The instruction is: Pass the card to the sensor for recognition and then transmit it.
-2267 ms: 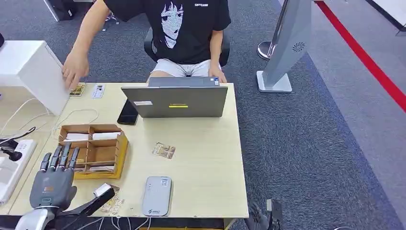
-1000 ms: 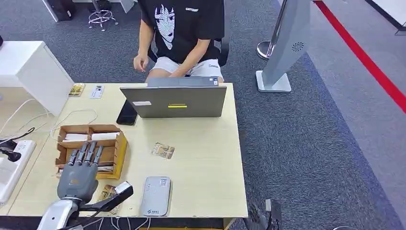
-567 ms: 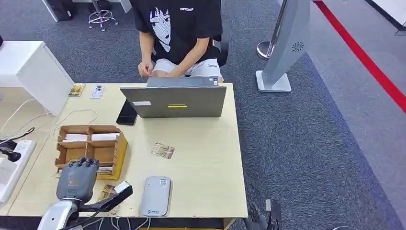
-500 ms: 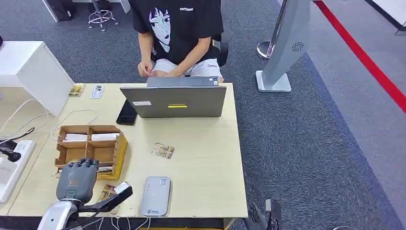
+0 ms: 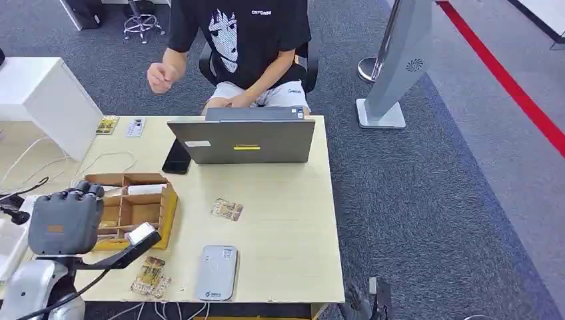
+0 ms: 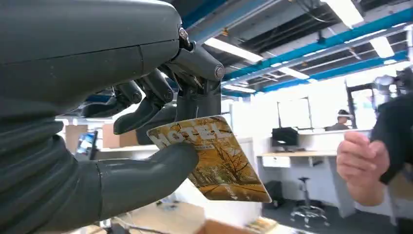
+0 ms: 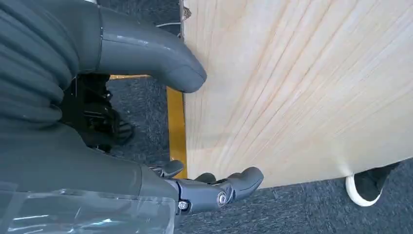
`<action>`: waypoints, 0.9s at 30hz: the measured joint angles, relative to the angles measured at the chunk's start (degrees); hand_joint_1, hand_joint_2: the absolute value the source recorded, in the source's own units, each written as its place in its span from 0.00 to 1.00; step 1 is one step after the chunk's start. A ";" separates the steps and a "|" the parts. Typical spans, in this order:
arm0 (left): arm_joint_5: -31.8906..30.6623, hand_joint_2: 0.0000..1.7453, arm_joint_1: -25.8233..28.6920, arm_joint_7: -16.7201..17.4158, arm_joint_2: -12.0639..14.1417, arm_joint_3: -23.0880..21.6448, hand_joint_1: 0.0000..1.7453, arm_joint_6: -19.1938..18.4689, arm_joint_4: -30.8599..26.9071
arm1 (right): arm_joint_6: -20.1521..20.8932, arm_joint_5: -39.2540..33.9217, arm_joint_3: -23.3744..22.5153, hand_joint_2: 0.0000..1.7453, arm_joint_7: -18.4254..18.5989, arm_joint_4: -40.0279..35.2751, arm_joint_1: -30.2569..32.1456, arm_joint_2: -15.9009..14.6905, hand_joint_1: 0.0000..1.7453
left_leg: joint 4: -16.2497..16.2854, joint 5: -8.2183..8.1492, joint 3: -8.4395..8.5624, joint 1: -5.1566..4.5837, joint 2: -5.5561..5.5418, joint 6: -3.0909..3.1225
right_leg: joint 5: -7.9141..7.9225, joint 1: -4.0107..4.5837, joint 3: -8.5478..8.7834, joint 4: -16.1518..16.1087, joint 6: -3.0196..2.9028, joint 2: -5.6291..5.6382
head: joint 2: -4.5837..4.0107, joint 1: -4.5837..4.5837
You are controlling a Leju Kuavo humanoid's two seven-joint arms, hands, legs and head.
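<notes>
- We note the left hand (image 5: 65, 222) has risen from beside the cardboard organiser (image 5: 136, 208) since a moment ago and now sits raised above the table's (image 5: 286, 200) left edge.
- In the left wrist view, the left hand (image 6: 146, 122) pinches a yellow card (image 6: 214, 158) marked "HOTEL" between thumb and fingers; the card is clear of the table.
- We judge the pick-up done; handing the card to the person remains.
- The right hand (image 7: 146, 126) hangs beside the table's edge, fingers loosely apart, holding nothing.
- The person's hand (image 5: 162, 77) has lifted from the lap; another card (image 5: 228, 209) lies mid-table.
</notes>
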 joint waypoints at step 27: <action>-0.31 1.00 -4.80 -0.81 -0.61 5.18 0.00 7.73 1.16 | -0.59 -0.72 1.95 1.00 0.31 1.18 -0.02 0.00 0.00 | 0.00 0.06 -0.02 0.07 0.35 -0.12 | 0.10 0.06 -0.15 0.08 -0.16 0.37 | 0.00 0.00</action>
